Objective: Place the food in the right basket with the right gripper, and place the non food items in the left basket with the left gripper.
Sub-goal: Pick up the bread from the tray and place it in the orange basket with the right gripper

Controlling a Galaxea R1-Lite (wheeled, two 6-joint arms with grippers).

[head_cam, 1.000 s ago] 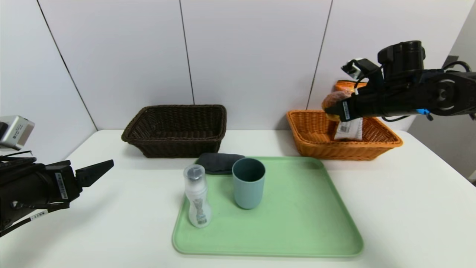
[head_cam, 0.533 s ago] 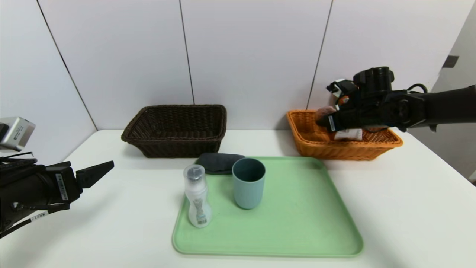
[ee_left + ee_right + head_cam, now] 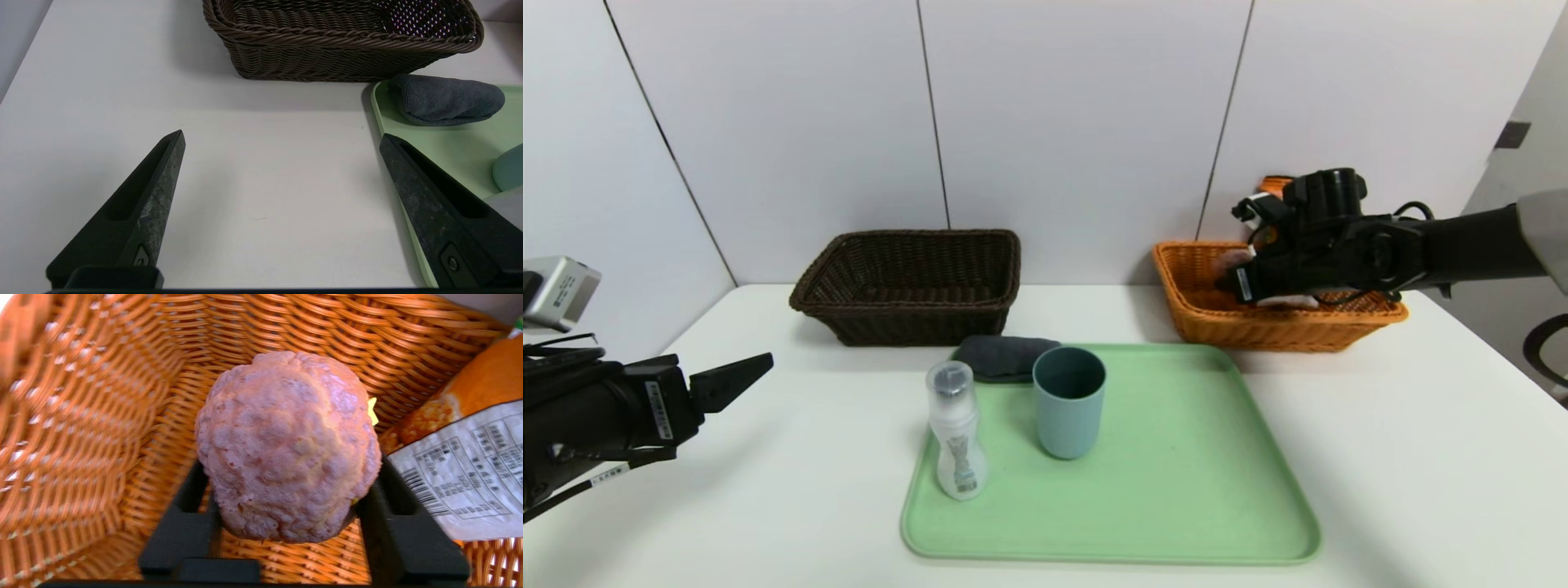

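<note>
Here the right gripper (image 3: 286, 506) is down inside the orange-tan basket (image 3: 1217, 322) at the far right of the table, its two black fingers opening on either side of the bun (image 3: 286, 445), low enough that, by my judgement, letting go would drop the bun only a little way onto the weave. The snack packet (image 3: 466, 469) already lies in that basket just right of the bun, white printed back showing, so the food looks nearly sorted. The left gripper (image 3: 282, 208) hovers over bare table at the near left, jaws spread wide and holding nothing, probably waiting its turn. Its items remain on the green tray (image 3: 1176, 506): the bottle (image 3: 954, 433) at the tray's left edge, the teal cup (image 3: 1068, 402) just right of it, the grey cloth (image 3: 445, 99) at the far corner, near the dark brown basket (image 3: 339, 53).
</note>
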